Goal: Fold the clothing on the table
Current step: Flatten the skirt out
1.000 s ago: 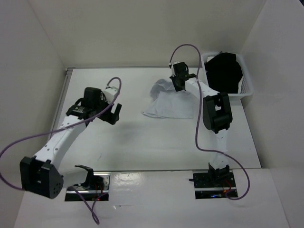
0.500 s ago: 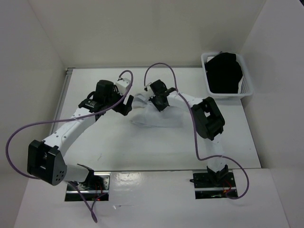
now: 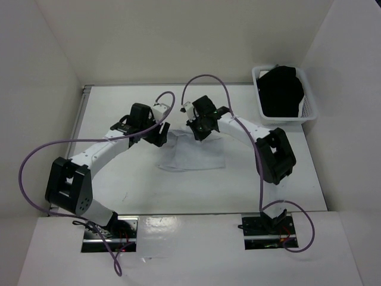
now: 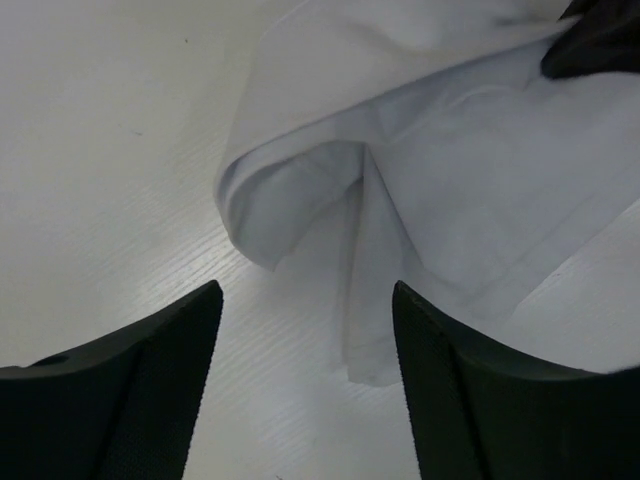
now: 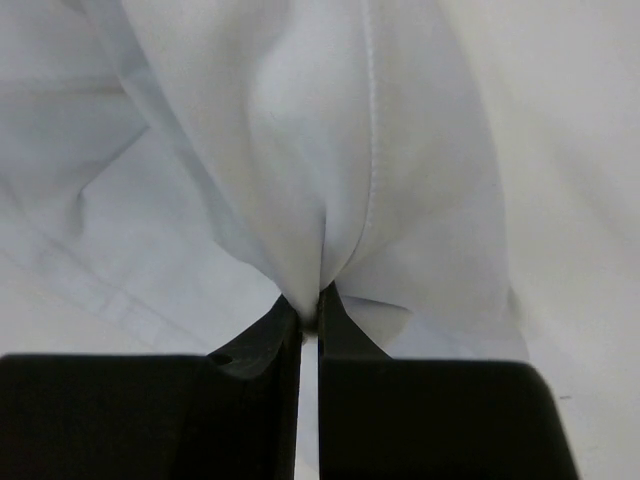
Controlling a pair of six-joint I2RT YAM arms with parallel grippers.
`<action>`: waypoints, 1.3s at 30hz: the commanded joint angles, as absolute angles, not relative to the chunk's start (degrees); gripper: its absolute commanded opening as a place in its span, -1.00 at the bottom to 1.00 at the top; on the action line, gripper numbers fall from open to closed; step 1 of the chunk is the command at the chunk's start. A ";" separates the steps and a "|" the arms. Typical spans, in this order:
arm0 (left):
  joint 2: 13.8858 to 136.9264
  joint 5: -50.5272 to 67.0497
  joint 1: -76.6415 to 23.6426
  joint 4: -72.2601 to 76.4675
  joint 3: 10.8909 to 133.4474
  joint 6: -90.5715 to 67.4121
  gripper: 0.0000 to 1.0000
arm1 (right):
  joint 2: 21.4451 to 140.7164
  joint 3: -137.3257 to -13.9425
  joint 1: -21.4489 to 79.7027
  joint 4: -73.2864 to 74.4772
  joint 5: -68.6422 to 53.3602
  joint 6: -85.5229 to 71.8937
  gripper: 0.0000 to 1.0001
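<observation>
- Your right gripper (image 3: 200,133) sits just above the centre of the overhead frame, its jaws pinched tight on a fold of the clothing (image 3: 196,156). In the right wrist view the cloth gathers to a peak right at the fingertips, so that edge is raised off the table (image 3: 196,190).
- The clothing lies at the middle of the overhead frame. It is crumpled, drawn up toward that pinch, and spreads toward the lower part of the frame across the table.
- Your left gripper (image 3: 158,138) is at the cloth's left edge, jaws wide and nothing between them. In the left wrist view a rolled fold of fabric lies just ahead of the gap, so you look lined up for a second hold.
- By my judgement the folding proper has not begun. With two holds you could stretch the garment flat first.
- The basket (image 3: 309,113) with the black garment (image 3: 280,89) stands at the upper right, well apart from your work.
</observation>
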State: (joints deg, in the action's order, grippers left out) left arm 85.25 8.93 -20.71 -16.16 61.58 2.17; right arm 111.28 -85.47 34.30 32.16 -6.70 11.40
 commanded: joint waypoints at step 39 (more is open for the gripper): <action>97.47 8.61 -21.62 -14.24 61.96 1.49 -0.07 | 94.39 -82.53 29.09 30.76 -14.33 13.45 -1.00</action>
State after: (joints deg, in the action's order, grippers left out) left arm 97.51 6.79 -21.39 -14.96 61.45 1.19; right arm 97.51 -82.89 29.74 32.32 -13.02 12.95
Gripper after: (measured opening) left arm 0.478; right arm 0.053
